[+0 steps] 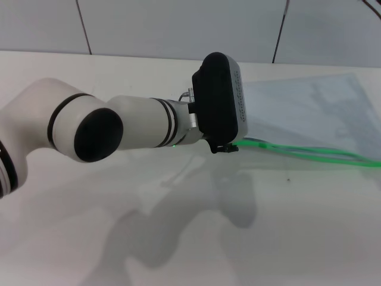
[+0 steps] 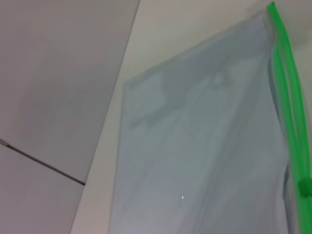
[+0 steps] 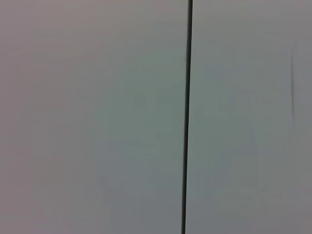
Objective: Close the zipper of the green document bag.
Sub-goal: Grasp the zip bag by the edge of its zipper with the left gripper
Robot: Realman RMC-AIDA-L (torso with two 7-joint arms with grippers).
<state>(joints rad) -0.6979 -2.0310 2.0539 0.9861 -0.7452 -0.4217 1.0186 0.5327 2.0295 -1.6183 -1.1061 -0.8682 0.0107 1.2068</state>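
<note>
The green document bag point(image 1: 309, 110) lies flat on the white table at the right, pale and translucent. Its zipper point(image 1: 315, 154) runs along the near long edge as two bright green strands that lie apart. My left arm reaches across from the left, and my left gripper point(image 1: 225, 146) sits at the zipper's left end, mostly hidden behind its black housing. In the left wrist view the bag point(image 2: 204, 146) fills the middle and right of the frame. There the zipper point(image 2: 286, 92) runs along one edge, with a darker green slider point(image 2: 304, 187) near the frame's border. My right gripper is out of view.
The white table point(image 1: 178, 238) ends at a tiled wall point(image 1: 178, 24) with dark seams behind the bag. The left arm's shadow falls on the table in front. The right wrist view shows only a pale surface with one dark seam point(image 3: 186, 117).
</note>
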